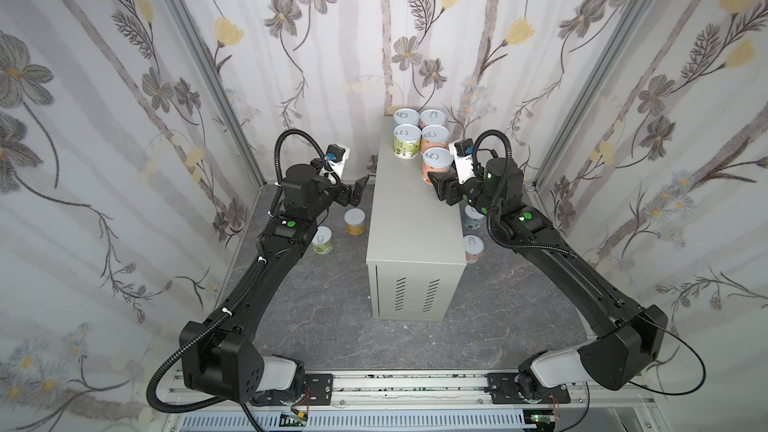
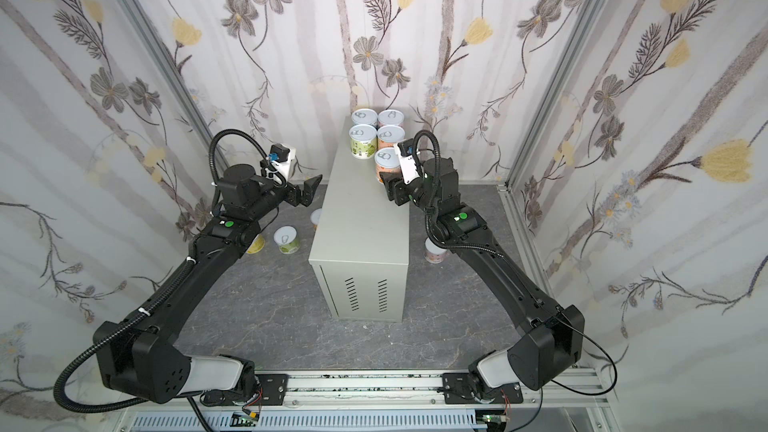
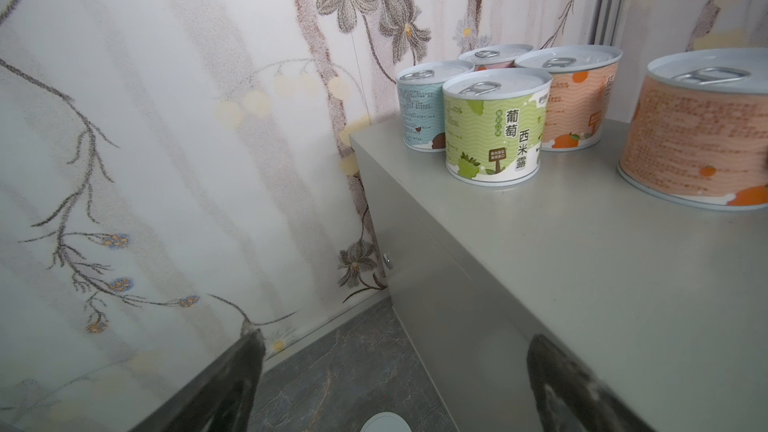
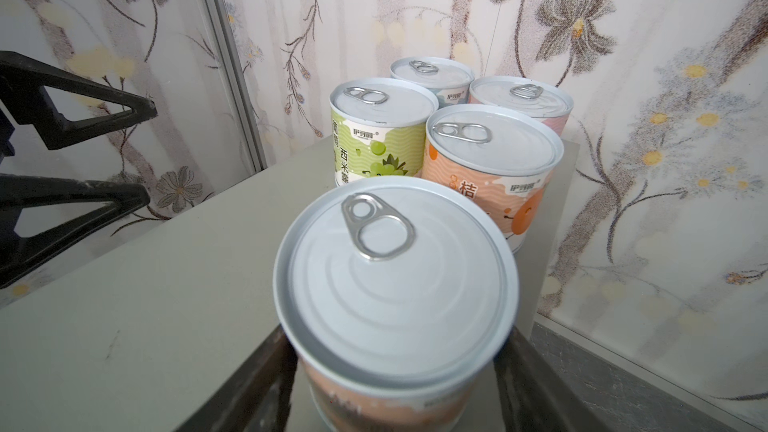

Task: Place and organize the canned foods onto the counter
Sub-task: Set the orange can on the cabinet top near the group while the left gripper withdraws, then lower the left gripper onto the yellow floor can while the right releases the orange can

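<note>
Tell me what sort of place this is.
Likely a staged robot test cell, not a real kitchen: wallpapered panels in an aluminium frame, two arms mounted on a base rail, a metal cabinet standing in as counter for tins.

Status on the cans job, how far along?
Done: four cans stand in a two-by-two block at the counter's far end. In hand: the right gripper's fingers hold a fifth, orange can on the counter top. Left: at least four cans on the floor; the left gripper is open and empty.
</note>
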